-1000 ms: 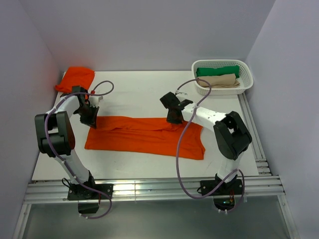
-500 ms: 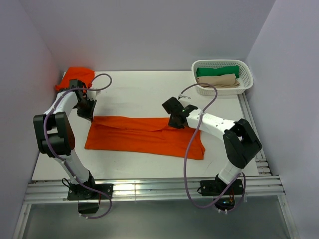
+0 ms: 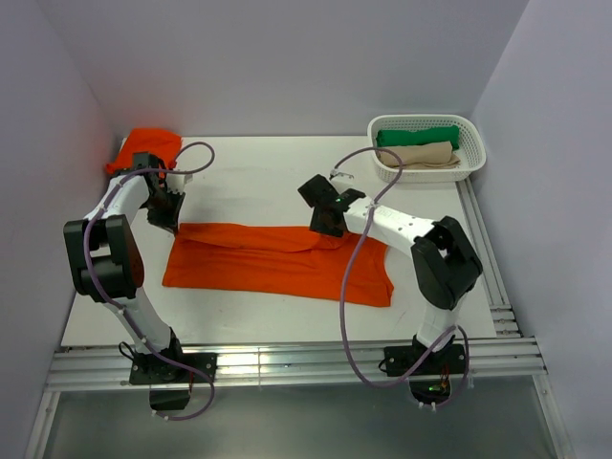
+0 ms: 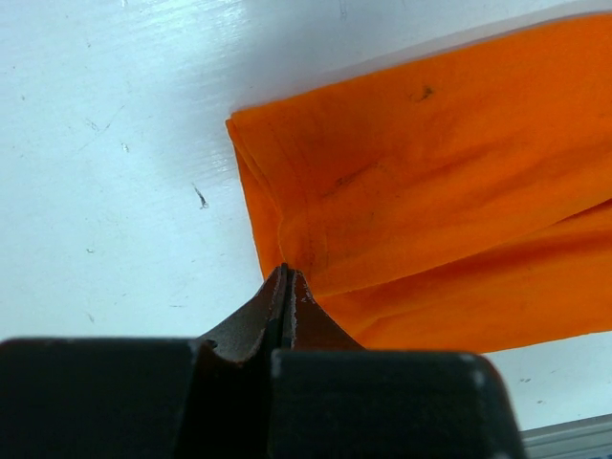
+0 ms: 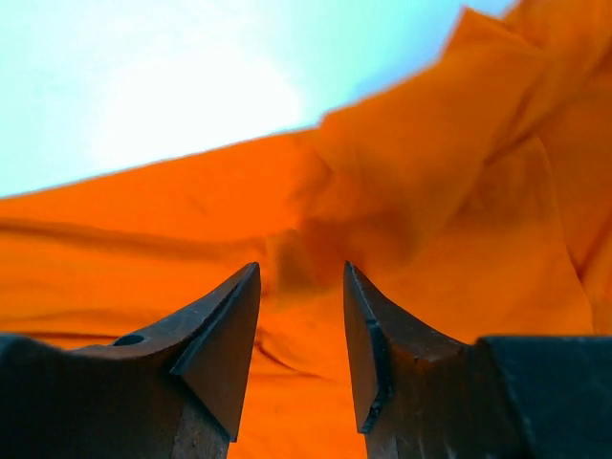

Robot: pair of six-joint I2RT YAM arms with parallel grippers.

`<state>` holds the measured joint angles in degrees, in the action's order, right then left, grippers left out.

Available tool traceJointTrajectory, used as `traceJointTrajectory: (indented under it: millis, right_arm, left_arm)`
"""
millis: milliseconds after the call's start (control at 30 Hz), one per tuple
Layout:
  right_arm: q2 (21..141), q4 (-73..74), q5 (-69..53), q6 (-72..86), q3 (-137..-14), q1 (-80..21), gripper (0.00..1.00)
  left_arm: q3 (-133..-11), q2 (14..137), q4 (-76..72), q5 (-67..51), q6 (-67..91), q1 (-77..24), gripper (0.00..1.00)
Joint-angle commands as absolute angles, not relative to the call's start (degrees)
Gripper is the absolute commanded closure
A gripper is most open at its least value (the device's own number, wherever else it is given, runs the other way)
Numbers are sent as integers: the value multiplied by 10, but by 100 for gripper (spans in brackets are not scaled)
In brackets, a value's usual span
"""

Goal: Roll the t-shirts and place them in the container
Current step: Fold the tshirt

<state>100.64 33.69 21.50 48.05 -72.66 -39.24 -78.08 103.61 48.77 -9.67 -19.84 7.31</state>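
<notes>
White table (image 3: 258, 172) — left pincer (image 4: 285, 279) clamps folded t-shirt (image 3: 277, 260) corner — right pincer (image 5: 301, 316) gapes above it.

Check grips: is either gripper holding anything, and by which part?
Left gripper is shut on the folded t-shirt, pinching its edge near the far-left corner. Right gripper is open above the shirt's far edge, holding nothing.

One t-shirt (image 3: 277, 260) lies mid-table, another (image 3: 145, 149) far-left, basket (image 3: 426, 147) far-right.

Right claw (image 5: 301, 287), fingers parted, hangs over rumpled orange t-shirt (image 5: 421, 191).
</notes>
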Motion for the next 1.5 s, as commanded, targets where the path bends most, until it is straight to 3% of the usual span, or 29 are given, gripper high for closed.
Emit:
traceJointTrajectory:
  millis: [0, 333, 400, 500, 833, 1000, 1233, 1367, 1467]
  right_arm:
    - [1040, 359, 236, 459, -784, -395, 52]
    - [1084, 395, 236, 457, -816, -394, 59]
    - [1084, 394, 235, 459, -811, -394, 65]
    - [1071, 399, 238, 468, -801, -395, 83]
    - [972, 416, 269, 502, -753, -395, 93]
    - [929, 408, 265, 526, -708, -404, 94]
    - [925, 379, 256, 587, -644, -447, 92]
    - [939, 345, 242, 619, -598, -470, 81]
    - [943, 337, 237, 625, -587, -475, 64]
  left_arm:
    - [-788, 1008, 490, -87, -207, 76, 100]
    - [-794, 1012, 491, -78, -215, 75, 100]
    - [-794, 1013, 491, -76, -216, 76, 100]
    - [-798, 1014, 491, -72, -218, 75, 100]
    - [-888, 1043, 515, -55, -221, 72, 100]
    - [-903, 1048, 525, -41, -235, 58, 100]
    - [-820, 1021, 481, -7, -257, 48, 100]
    - [-758, 1005, 459, -3, -268, 48, 100]
    - [-727, 995, 444, -3, -270, 48, 100]
